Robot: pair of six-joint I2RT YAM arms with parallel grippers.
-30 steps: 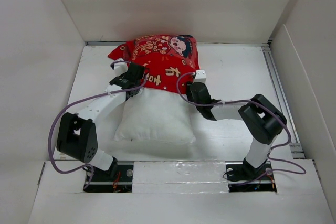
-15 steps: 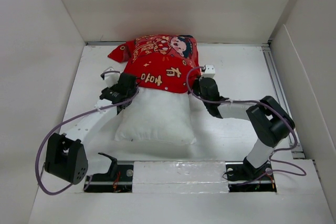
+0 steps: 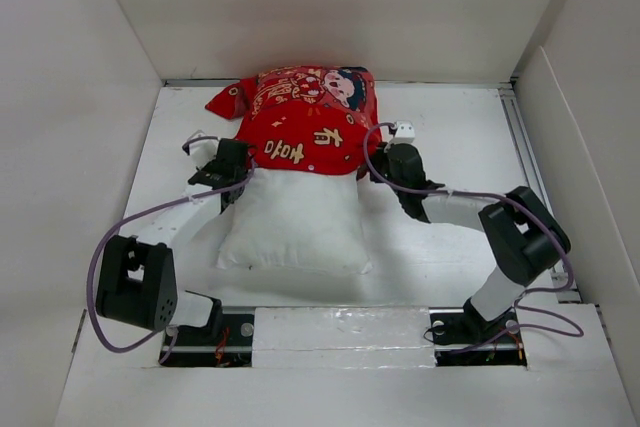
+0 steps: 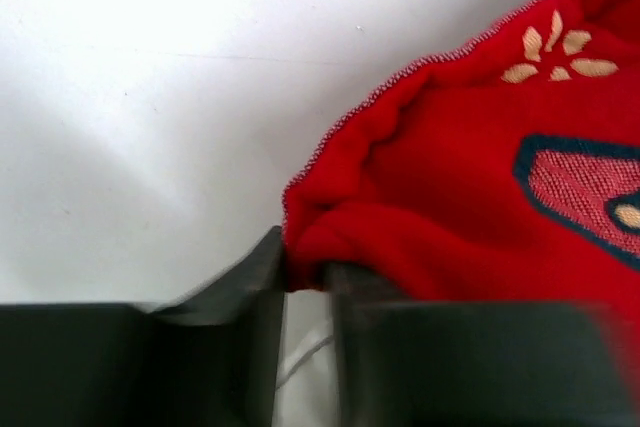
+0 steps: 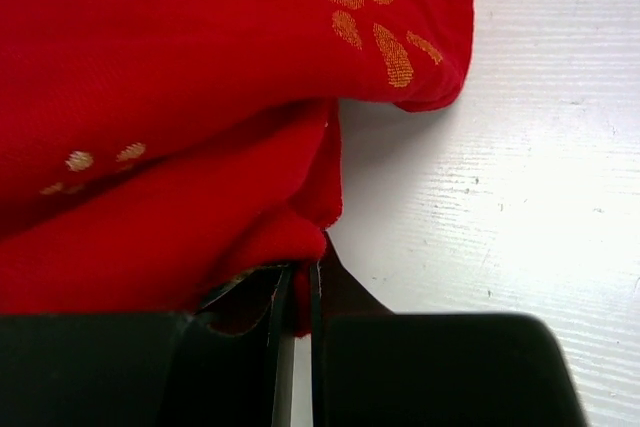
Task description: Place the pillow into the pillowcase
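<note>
The red pillowcase point(image 3: 305, 117) lies at the back of the table, its open near edge lapping over the far end of the white pillow point(image 3: 295, 222). My left gripper point(image 3: 230, 163) sits at the left corner of that edge. In the left wrist view its jaws point(image 4: 305, 282) are shut on the red hem point(image 4: 330, 237), with white pillow cloth showing low in the narrow gap. My right gripper point(image 3: 388, 162) is at the right corner. Its jaws point(image 5: 297, 297) are shut on a fold of the pillowcase point(image 5: 180, 147).
White walls box in the table point(image 3: 450, 127) on the left, back and right. A metal rail point(image 3: 530, 167) runs along the right side. Purple cables loop from both arms, and the arm bases stand at the near edge.
The left gripper stayed almost shut and shifted slightly outward, and the right gripper closed on the pillowcase's near right corner. The left arm's elbow swung down and left.
</note>
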